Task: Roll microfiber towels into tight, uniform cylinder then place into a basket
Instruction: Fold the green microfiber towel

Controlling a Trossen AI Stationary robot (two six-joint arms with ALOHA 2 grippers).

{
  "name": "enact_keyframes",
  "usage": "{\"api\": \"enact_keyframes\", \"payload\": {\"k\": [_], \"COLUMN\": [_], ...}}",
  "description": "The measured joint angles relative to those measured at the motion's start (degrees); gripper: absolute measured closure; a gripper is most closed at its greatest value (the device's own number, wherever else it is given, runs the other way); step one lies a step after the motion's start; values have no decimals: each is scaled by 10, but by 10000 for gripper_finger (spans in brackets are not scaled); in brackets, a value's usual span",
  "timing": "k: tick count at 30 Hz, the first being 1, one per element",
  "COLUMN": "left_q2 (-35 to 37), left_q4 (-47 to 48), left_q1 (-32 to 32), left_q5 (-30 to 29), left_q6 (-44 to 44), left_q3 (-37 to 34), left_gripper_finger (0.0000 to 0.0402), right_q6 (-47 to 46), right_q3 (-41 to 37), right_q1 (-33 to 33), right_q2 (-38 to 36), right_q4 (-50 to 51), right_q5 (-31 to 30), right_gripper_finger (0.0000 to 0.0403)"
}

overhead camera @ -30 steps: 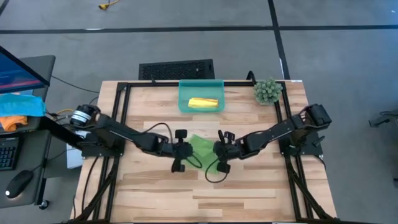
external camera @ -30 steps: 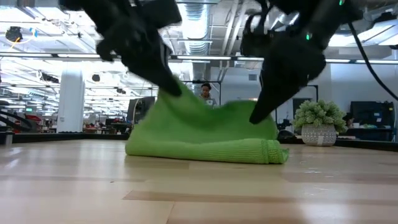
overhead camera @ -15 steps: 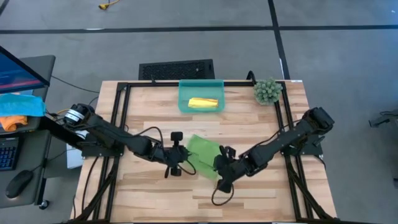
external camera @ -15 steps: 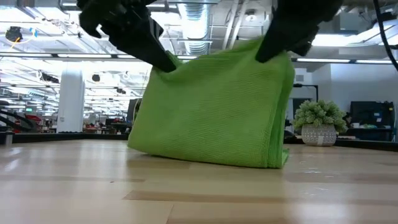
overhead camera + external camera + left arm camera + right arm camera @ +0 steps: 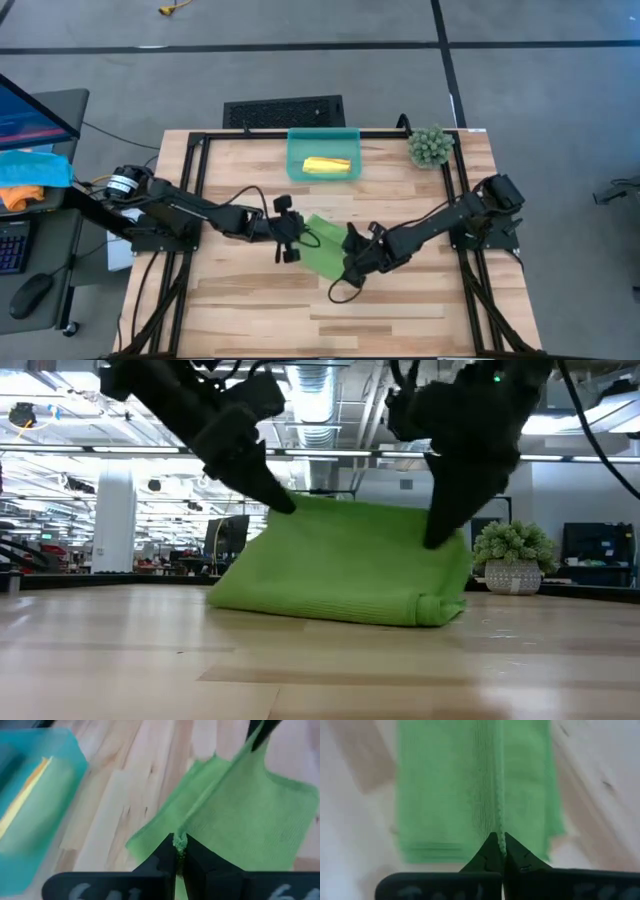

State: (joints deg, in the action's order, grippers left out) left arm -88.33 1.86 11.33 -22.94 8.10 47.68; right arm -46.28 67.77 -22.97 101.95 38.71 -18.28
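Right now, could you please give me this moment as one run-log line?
left claw: shut on green towel | right claw: shut on green towel | yellow towel: in basket

We see the lime green towel (image 5: 323,249) folded, its upper edge lifted, lower fold resting mid-surface. The rolled yellow towel (image 5: 327,166) lies inside the teal basket (image 5: 294,150) at the far edge.

Right gripper (image 5: 499,851): both dark fingers (image 5: 482,860) are pressed together, pinching a raised seam of the green towel (image 5: 455,790). From the pinch point, the gathered edge runs straight away as a thin ridge. On both sides of that ridge the towel slopes down to the wooden table (image 5: 600,785). The towel's outer edges lie on the light planks. Detail is blurred.
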Motion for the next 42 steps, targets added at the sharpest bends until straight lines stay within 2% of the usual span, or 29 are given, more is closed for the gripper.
{"api": "enact_keyframes", "payload": {"k": [7, 14, 22, 26, 33, 42], "left_q2": [-2, -31, -37, -37, -37, -37], "left_q4": [-28, -28, -29, -29, -29, -22], "left_q1": [-26, -34, -38, -38, -39, -39], "left_q5": [0, 1, 11, 12, 12, 5], "left_q6": [5, -3, 0, -3, -29, -38], "left_q3": [-14, -14, -14, -14, -14, -10], "left_gripper_finger": [393, 393, 387, 366, 304, 242], "right_q6": [-3, -3, -3, -3, -2, 13], "right_q3": [1, 0, 0, 0, 0, 0], "right_q1": [17, 25, 25, 25, 24, 30], "right_q2": [15, 17, 17, 17, 17, 17], "right_q4": [-4, 0, -3, -4, -9, -17], "right_q5": [4, 0, -12, -12, -17, -39], "right_gripper_finger": [387, 397, 366, 362, 357, 323]}}
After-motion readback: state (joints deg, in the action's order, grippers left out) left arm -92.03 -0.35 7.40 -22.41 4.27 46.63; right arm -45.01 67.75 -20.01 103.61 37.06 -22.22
